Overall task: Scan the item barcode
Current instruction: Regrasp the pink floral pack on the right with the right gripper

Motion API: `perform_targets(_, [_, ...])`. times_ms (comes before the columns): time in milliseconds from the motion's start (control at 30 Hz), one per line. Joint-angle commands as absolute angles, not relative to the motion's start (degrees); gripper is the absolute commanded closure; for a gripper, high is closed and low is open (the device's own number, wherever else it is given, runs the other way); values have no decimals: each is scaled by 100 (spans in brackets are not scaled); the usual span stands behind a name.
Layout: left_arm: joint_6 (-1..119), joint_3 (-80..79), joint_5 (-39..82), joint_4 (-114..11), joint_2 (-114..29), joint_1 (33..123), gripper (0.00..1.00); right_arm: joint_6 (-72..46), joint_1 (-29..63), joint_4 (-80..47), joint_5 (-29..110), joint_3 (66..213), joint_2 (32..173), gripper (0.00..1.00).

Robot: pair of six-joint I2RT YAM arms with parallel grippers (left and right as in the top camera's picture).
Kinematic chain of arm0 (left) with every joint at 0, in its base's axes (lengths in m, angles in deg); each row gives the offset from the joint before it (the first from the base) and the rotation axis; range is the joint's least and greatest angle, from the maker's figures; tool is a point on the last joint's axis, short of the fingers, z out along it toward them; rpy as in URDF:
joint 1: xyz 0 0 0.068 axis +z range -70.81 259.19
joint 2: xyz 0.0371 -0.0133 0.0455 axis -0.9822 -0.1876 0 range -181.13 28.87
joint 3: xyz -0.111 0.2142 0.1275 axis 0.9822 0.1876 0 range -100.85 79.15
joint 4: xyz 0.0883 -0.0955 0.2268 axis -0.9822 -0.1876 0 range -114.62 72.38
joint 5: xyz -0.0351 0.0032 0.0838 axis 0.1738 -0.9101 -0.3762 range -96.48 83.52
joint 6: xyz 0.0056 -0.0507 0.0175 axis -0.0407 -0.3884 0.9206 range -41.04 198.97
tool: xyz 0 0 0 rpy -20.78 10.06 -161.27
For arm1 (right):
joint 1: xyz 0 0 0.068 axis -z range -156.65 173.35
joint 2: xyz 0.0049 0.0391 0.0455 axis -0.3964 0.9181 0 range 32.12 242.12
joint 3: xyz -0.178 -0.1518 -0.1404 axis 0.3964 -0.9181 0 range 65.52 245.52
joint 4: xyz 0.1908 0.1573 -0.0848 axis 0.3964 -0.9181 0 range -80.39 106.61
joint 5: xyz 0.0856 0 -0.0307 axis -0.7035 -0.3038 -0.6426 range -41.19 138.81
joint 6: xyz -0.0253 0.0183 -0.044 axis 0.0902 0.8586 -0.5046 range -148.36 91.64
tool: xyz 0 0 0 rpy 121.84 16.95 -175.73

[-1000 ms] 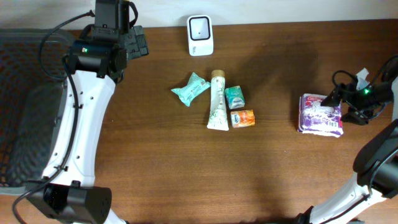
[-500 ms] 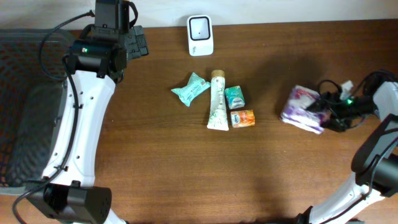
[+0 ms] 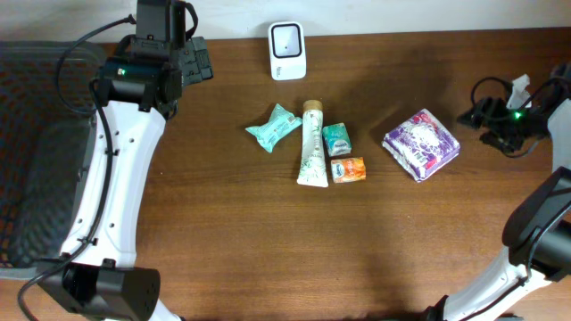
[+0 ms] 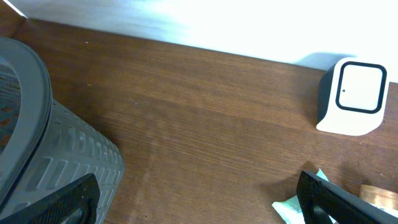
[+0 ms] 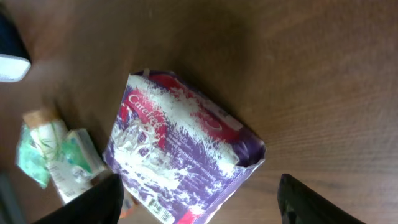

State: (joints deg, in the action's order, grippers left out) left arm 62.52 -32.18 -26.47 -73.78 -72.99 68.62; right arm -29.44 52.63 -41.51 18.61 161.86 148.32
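Jaws of right gripper (image 5: 198, 200) spread, holding nothing, just beside purple packet (image 3: 421, 144) lying loose on tabletop (image 3: 223, 232). Left gripper (image 4: 198, 200) jaws wide apart near white scanner (image 3: 287, 50) and grey basket (image 4: 37, 149).

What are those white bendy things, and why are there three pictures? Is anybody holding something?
The white bendy things are two robot arms, each ending in a two-finger pincher. One picture looks down from above the brown table. The other two come from little cameras on the arms' wrists, so you see the dark fingers at the bottom edge.

On the table lie a purple packet, a white tube, a crinkly green packet, a small green box and a small orange packet. The white box with a dark window at the back is probably the scanner that reads barcodes. A grey basket sits at the left.

Nobody holds anything. The left gripper is wide open over bare table. The right gripper is open too, next to the purple packet but not touching it.
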Motion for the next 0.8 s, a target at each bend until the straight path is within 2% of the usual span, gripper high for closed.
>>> perform_targets(0, [6320, -3242, -2684, -7367, -7299, 6886, 1, -3394, 5027, -3730, 1894, 16070, 14791, 39])
perform_targets(67, [6320, -3244, -2686, -7367, -7299, 6886, 1, -3392, 4922, -3376, 1944, 15713, 14801, 76])
perform_targets(133, [6322, -3242, -2684, -7367, -7299, 6886, 1, -3359, 4913, -3078, 2148, 15324, 14801, 93])
perform_targets(200, [6320, -3242, -2686, -7367, -7299, 6886, 1, -2946, 4924, -2862, 2823, 15097, 14801, 96])
perform_targets(300, [6320, -3242, -2686, -7367, -7299, 6886, 1, -2891, 4918, -2888, 2954, 14953, 14801, 96])
perform_targets(467, [6320, -3242, -2686, -7367, -7299, 6886, 1, -2893, 4739, -3922, 1402, 14953, 14799, 96])
perform_targets(533, [6320, -3242, -2684, -7367, -7299, 6886, 1, -2865, 4618, -4138, 1190, 14959, 14799, 86])
perform_targets(600, [6320, -3242, -2686, -7367, -7299, 6886, 1, -2592, 4634, -4353, 1033, 15042, 14793, 82])
perform_targets(633, [6320, -3242, -2686, -7367, -7299, 6886, 1, -2594, 4651, -4431, 1044, 15152, 14793, 74])
perform_targets(667, [6320, -3244, -2686, -7367, -7299, 6886, 1, -2594, 4691, -4429, 1103, 15276, 14793, 53])
perform_targets(700, [6322, -3242, -2684, -7367, -7299, 6886, 1, -2592, 4728, -4405, 1177, 15366, 14793, 45])
perform_targets(733, [6322, -3242, -2686, -7367, -7299, 6886, 1, -2594, 4771, -4291, 1221, 15436, 14793, 21])
perform_targets(767, [6320, -3244, -2684, -7367, -7299, 6886, 1, -2594, 4776, -4215, 1295, 15436, 14793, 15])
